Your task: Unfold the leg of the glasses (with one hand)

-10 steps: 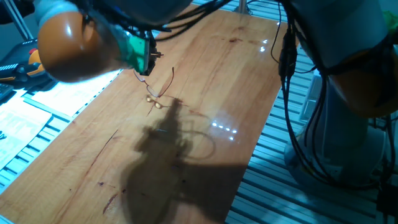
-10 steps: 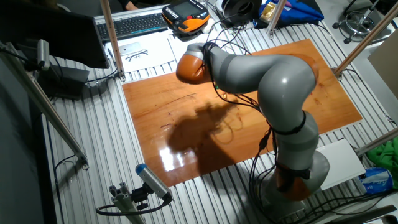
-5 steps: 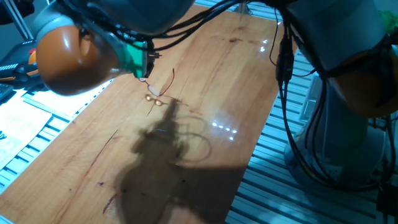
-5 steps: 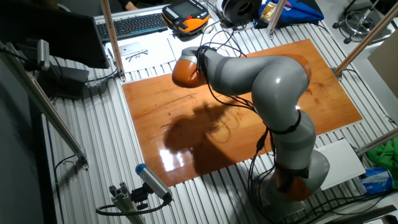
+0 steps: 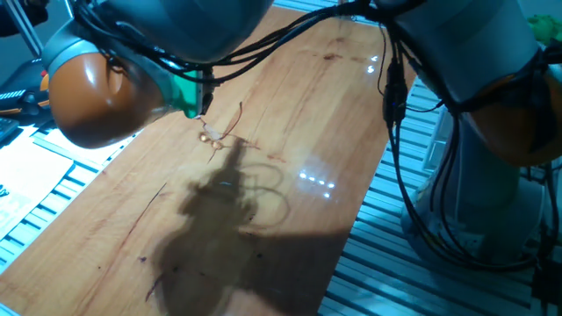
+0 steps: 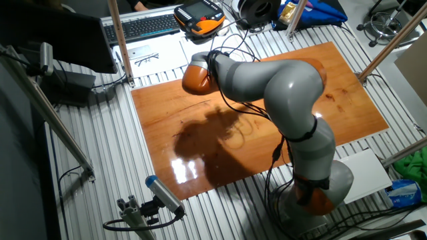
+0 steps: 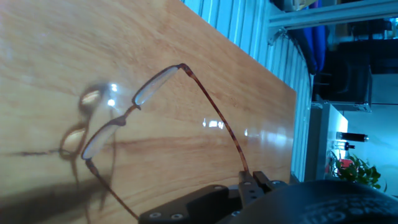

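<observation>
Hand view shows the glasses (image 7: 124, 118) lifted off the wooden bench (image 7: 186, 37), front frame tilted, the two clear oval lenses one above the other in the picture. One slim reddish-brown leg runs from the upper lens corner down to the black pincer (image 7: 254, 182) at the lower edge, where its tip goes in between the fingers (image 7: 264, 181) — the pincer is clamped on that leg's end. The second leg slants from the lower lens toward the bottom edge, passing behind the black gripper body. A faint reflection of the frame lies on the glossy wood to the left.

From one fixed view, the pincer (image 5: 204, 95), with its teal ring, sits at the end of the thick orange arm (image 5: 92, 88) above the far left part of the bench (image 5: 290, 105); the glasses (image 5: 221, 130) hang just below and beside it, well above the wood. The arm's dark shadow spreads across the middle of the board.

From the other fixed view, the orange joint (image 6: 198, 75) is over the bench (image 6: 353, 100) near its keyboard-side edge — the glasses are too small to make out.
</observation>
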`<state>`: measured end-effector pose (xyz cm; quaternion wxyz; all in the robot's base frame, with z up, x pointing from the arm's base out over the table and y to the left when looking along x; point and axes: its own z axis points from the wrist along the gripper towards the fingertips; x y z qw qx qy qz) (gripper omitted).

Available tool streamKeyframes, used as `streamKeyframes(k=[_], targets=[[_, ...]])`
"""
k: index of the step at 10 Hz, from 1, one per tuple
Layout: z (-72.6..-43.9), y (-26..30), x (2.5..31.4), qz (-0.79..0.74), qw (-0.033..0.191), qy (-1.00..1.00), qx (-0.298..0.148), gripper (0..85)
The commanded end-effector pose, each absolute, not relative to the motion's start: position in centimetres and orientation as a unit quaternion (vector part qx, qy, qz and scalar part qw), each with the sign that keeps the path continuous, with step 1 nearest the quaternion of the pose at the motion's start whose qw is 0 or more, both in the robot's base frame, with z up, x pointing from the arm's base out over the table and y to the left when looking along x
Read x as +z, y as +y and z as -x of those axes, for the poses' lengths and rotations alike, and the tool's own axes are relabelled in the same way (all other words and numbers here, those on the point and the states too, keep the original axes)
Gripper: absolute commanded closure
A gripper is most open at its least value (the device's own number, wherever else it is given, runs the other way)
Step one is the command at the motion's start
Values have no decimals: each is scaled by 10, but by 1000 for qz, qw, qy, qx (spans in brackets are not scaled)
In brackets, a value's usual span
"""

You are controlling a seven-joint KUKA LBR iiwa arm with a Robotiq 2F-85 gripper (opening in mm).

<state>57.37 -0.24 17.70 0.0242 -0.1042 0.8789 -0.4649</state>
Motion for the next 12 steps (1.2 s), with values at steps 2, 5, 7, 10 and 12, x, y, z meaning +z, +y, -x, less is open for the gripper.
streamKeyframes(k=[2,5,7,10,12], targets=[[-577,0,171,102,24,877,-468,850],[-579,15,170,87,12,883,-461,850],[-577,25,167,77,9,884,-461,850],[-576,28,166,70,7,888,-455,850],[-576,23,169,45,-6,916,-398,850]])
